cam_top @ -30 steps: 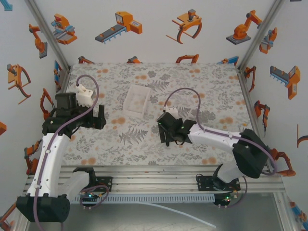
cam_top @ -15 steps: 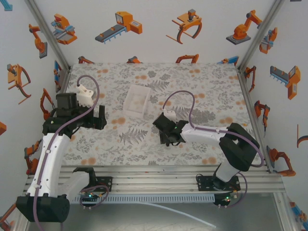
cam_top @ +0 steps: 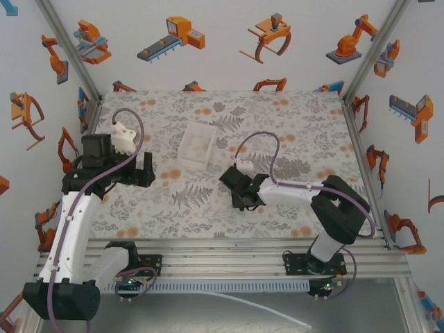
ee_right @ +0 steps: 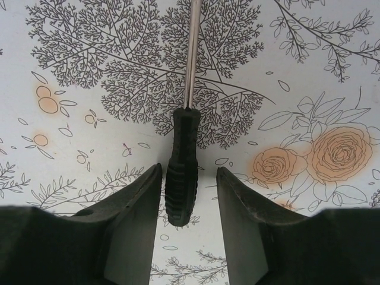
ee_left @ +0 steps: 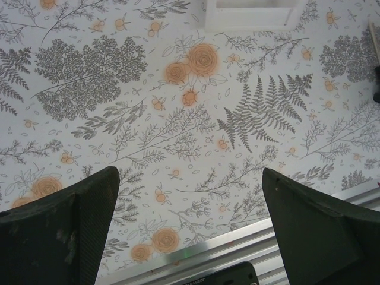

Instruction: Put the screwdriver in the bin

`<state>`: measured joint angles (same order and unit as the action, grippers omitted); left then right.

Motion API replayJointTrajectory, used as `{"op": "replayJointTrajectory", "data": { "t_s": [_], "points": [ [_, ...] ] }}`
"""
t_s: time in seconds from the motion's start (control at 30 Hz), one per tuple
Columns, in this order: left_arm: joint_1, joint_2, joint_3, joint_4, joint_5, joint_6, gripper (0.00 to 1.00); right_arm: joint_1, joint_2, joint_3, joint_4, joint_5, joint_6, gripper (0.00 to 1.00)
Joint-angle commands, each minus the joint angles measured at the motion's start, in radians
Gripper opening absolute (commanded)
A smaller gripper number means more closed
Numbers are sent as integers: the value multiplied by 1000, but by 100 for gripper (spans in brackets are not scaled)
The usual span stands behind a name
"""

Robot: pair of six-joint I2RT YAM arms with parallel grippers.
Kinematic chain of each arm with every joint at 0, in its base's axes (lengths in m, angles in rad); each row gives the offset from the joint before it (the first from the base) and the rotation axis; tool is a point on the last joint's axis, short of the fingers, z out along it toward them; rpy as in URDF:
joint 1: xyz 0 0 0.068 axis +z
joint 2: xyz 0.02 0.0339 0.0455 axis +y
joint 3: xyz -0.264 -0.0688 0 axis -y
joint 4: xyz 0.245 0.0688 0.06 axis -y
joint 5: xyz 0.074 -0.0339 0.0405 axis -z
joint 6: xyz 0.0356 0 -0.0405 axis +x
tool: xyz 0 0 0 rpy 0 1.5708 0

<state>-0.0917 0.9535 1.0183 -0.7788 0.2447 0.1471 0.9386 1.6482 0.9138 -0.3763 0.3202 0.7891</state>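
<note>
The screwdriver (ee_right: 181, 172) lies flat on the flowered mat, black ribbed handle toward the camera and thin metal shaft (ee_right: 191, 53) pointing away. My right gripper (ee_right: 189, 171) is open, low over the mat, one finger on each side of the handle; the handle sits nearer the left finger, with a wider gap on its right. From above, the right gripper (cam_top: 239, 200) is at mid-table and covers the screwdriver. The bin (cam_top: 195, 143), a white translucent tray, rests on the mat behind and left of it, its near wall (ee_left: 252, 13) showing in the left wrist view. My left gripper (cam_top: 143, 170) hovers open and empty (ee_left: 190, 178) at the left.
The aluminium rail (cam_top: 222, 253) runs along the near table edge, under the left gripper's view (ee_left: 237, 249). Printed walls close in the left, right and back. A purple cable (cam_top: 260, 142) arches over the right arm. Open mat lies between the right gripper and the bin.
The right gripper has shifted slightly left and down toward the mat, and the right arm's elbow has swung in behind it. The left arm has not moved.
</note>
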Motion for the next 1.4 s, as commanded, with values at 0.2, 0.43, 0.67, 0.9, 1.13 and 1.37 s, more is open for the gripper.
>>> {"op": "replayJointTrajectory", "data": {
  "t_s": [0.2, 0.43, 0.67, 0.9, 1.13, 1.37],
  "points": [
    [-9, -7, -11, -11, 38, -4, 97, 5, 23, 15, -14, 34, 26, 32],
    [-13, -9, -1, -16, 36, -6, 97, 4, 8, 9, -18, 34, 21, 23],
    [-14, -15, 18, -23, 41, -13, 97, 5, -50, 23, -56, 52, -9, 22],
    [-17, -29, 12, -35, 60, -12, 97, 4, -119, 57, -127, 83, -48, 21],
    [-20, -42, -8, -59, 100, 13, 97, 5, -128, 192, -218, 105, -126, 21],
    [-23, -58, -50, -53, 109, -27, 97, 3, -70, 380, -259, 89, -197, 22]
  ]
}}
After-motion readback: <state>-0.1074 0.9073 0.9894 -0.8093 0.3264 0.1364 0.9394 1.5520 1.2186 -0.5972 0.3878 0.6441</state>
